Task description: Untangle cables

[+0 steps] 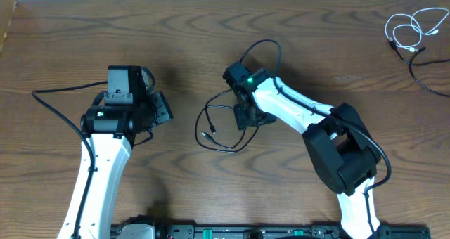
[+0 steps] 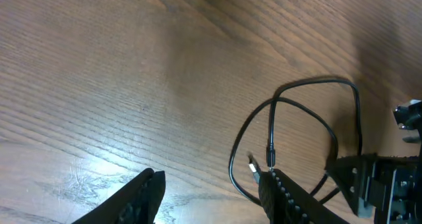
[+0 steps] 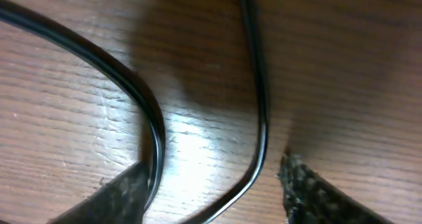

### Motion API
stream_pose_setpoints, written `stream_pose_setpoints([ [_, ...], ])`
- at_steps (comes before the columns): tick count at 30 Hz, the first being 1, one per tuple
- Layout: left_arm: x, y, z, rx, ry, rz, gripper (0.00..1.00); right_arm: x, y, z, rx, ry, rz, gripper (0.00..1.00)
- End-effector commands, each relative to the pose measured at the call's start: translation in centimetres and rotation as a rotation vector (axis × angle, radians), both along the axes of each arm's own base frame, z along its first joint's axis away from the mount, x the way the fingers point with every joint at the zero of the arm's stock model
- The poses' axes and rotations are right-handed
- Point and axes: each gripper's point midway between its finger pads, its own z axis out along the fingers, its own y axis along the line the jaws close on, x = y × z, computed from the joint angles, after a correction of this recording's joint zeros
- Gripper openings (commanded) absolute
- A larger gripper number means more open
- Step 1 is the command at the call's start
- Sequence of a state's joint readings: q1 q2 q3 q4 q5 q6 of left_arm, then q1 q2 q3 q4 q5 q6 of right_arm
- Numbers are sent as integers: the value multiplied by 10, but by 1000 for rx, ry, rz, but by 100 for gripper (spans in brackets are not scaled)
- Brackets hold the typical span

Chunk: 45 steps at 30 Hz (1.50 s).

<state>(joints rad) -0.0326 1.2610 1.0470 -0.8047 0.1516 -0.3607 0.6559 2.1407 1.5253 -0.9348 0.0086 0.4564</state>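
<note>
Black cable (image 1: 225, 150) is noted in loose loops on the table (image 1: 70, 42), near centre; white cable (image 1: 411, 28) is coiled at the far right corner, well apart from it. Right gripper (image 1: 247, 118) is positioned low over the black loops; its fingers (image 3: 115, 197) are spread, and two strands of the black cable are seen between them; neither strand is seen pinched. Left gripper (image 1: 160, 109) is positioned left of the black cable, apart from it; its fingers (image 2: 142, 194) are spread, nothing being held; a plug (image 2: 253, 166) of the black cable is seen just beside one finger.
</note>
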Motion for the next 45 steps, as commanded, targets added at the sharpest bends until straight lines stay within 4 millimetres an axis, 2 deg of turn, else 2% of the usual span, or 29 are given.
stream_pose_setpoints([
  [1, 1, 3, 4, 14, -11, -10, 52, -10, -21, -25, -42, 74, -55, 29],
  [4, 0, 2, 3, 11, -9, -10, 52, -5, -29, -25, -41, 75, -80, 10],
  [6, -1, 2, 3, 4, -3, -1, 52, 0, -34, -25, -34, 74, -99, 2],
  [12, -3, 2, 2, 3, 5, 1, 52, 14, -49, -23, -4, 76, -147, 1],
  [15, -3, 2, 2, 3, 5, 1, 52, 21, -45, -14, 69, 78, -104, 1],
  [17, -3, 2, 2, 3, 5, 1, 52, 30, -40, 10, 166, 53, -56, 1],
  [21, -3, 2, 2, 3, 5, 2, 52, 42, -26, 85, 424, -58, 86, 1],
  [23, -3, -2, 2, -16, 6, -8, 52, 43, -27, 118, 496, -112, 101, 1],
  [26, -3, -12, 3, -66, 6, -36, 52, 42, -28, 145, 554, -154, 102, 1],
  [28, -2, -19, 2, -89, 8, -57, 52, 39, -26, 152, 581, -155, 105, 1],
  [31, -1, -28, -1, -94, 14, -85, 52, 39, -28, 149, 571, -144, 94, 1],
  [33, 1, -40, -2, -104, 14, -120, 52, 43, -41, 140, 496, -143, 11, 1],
  [35, 4, -53, -6, -110, 13, -161, 52, 48, -59, 133, 400, -151, -95, 11],
  [37, 9, -66, -12, -109, 12, -201, 52, 51, -71, 129, 347, -160, -154, 17],
  [40, 26, -96, -33, -109, 12, -276, 52, 53, -81, 128, 338, -156, -181, 28],
  [45, 40, -114, -76, -140, 91, -226, 52, 50, -90, 123, 308, -144, -187, 32],
])
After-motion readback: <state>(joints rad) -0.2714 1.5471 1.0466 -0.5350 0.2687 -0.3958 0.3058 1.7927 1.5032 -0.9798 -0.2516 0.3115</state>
